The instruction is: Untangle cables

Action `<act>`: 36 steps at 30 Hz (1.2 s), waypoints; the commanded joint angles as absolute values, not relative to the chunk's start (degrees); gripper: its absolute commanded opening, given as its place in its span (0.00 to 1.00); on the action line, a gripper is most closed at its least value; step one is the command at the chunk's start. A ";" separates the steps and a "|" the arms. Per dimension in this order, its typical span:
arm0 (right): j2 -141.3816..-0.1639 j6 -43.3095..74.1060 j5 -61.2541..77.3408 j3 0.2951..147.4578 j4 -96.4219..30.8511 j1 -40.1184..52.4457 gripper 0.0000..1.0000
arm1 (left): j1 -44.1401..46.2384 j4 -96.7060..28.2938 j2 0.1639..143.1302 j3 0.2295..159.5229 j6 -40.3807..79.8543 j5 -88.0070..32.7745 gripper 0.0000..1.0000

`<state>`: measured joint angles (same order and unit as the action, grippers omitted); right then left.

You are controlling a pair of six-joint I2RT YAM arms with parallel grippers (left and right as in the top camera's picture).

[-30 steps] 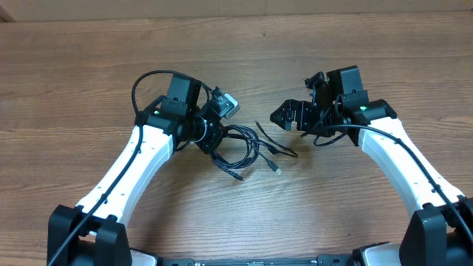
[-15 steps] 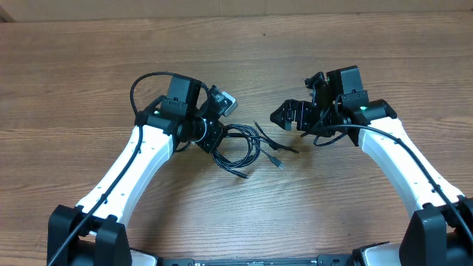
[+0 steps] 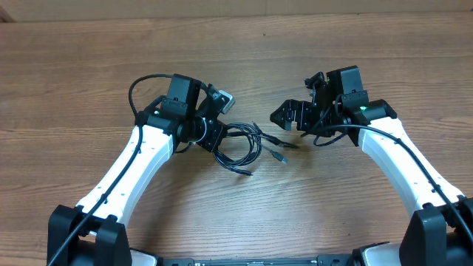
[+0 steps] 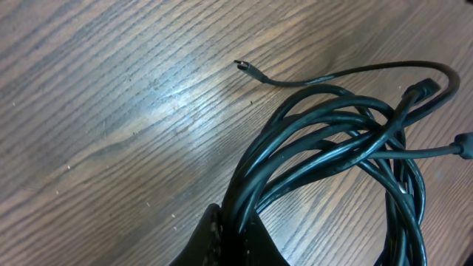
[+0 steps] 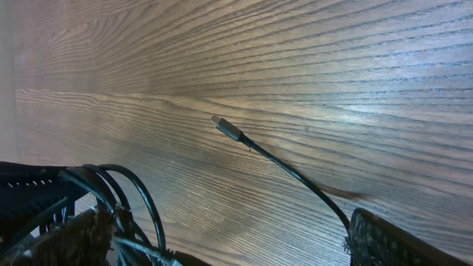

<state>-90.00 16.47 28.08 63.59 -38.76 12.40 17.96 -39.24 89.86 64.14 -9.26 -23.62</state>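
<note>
Overhead view: the cables [image 3: 244,142] hung as one looped black bundle above the wooden table [image 3: 74,74], between the two arms and much nearer the left one.
Left gripper [image 3: 216,142]: clamped tight on the left edge of the bundle, several strands pinched together. This was probably an anchor, so the coil would not slide when a strand was drawn out.
Left wrist view: the loops fanned out from the pinch point at the fingers [image 4: 225,240]. One thin strand [image 4: 325,77] arched away over bare wood, and its small plug hung free of the loops.
Right gripper [image 3: 284,116]: spread wide and holding nothing, apart from the bundle on its right side and facing it.
Loose ends [image 3: 279,156]: a few short plug-tipped tails stuck out of the coil toward the empty gripper, which put them within its easy reach.
Right wrist view: one tail with a metal plug [image 5: 225,127] hung in the air ahead of the spread fingers [image 5: 392,240]. It ran down toward one of them, but whether it touched could not be told.
Step judged: one arm holding the coil, the other lined up to take a free end; no strand separated yet.
Risk judged: pulling a tail that threaded under other loops could tighten the knot or drag the whole coil.
</note>
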 commanded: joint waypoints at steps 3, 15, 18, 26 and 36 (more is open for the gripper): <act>-90.02 16.03 27.88 63.48 -38.59 12.25 1.00 | 18.13 -39.00 88.82 65.12 -0.82 -25.08 0.04; -90.02 16.01 26.24 63.48 -37.93 12.25 1.00 | 18.13 -37.67 88.82 65.12 -13.76 -17.80 0.05; -90.02 18.24 26.59 63.48 -36.75 12.25 1.00 | 18.13 -37.93 88.82 65.12 -14.17 -17.78 0.04; -90.02 18.13 26.17 63.48 -32.97 12.14 1.00 | 18.00 -39.05 88.82 65.12 -24.32 -14.06 0.04; -90.04 -7.79 40.18 63.33 -38.02 19.14 1.00 | 17.96 -42.19 88.79 67.59 -25.34 -12.88 0.04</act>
<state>-90.00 4.75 34.06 63.57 -37.28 15.66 18.00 -40.47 89.86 64.49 -23.92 -12.51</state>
